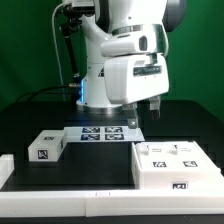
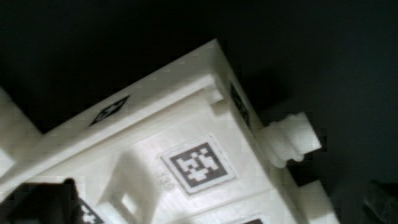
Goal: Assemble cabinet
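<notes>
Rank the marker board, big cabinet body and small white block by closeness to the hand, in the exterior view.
1. Marker board, to the exterior view's left of the hand, and cabinet body, front right: too close to call.
2. Small white block, far left, clearly farthest.

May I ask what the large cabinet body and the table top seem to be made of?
The cabinet body looks like smooth white moulded plastic, judging by its uniform faces and rounded peg. The table top looks matte black, perhaps cloth or a mat, without reflections.
</notes>
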You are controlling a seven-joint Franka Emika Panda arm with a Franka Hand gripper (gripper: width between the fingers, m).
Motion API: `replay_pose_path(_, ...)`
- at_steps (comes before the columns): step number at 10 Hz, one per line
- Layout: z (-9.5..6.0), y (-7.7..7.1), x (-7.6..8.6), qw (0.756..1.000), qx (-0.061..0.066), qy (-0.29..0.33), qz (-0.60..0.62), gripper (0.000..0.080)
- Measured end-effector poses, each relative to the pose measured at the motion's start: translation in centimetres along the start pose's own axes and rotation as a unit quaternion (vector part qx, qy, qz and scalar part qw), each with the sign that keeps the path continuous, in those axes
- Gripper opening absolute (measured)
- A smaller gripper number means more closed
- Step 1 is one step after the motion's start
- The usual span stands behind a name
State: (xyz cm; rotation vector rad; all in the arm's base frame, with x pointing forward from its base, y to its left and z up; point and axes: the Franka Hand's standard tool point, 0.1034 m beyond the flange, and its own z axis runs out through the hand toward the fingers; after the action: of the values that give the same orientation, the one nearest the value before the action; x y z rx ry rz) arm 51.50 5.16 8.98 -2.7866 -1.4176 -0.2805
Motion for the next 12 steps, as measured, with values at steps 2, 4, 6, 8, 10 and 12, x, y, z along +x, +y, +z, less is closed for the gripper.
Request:
replay_pose_path(2, 0.4, -1.1, 0.2, 0.996, 0.001, 0.007, 0.088, 0.0797)
replay_pose_path(4, 0.7, -1.3, 0.2, 0.987, 0.007, 0.013, 0.162, 0.0797)
replay_pose_path(6, 0.7, -1.4, 0.3, 0.978, 0.01, 0.014, 0.209, 0.0797)
replay_pose_path(8, 0.6, -2.2, 0.5, 0.954, 0.005, 0.025, 0.299, 0.0797)
replay_pose_path(10, 1.3, -3.2, -0.7, 0.917, 0.005, 0.031, 0.397, 0.0797)
replay_pose_path(12, 1.7, -3.5, -1.1, 0.896, 0.006, 0.038, 0.442, 0.0797)
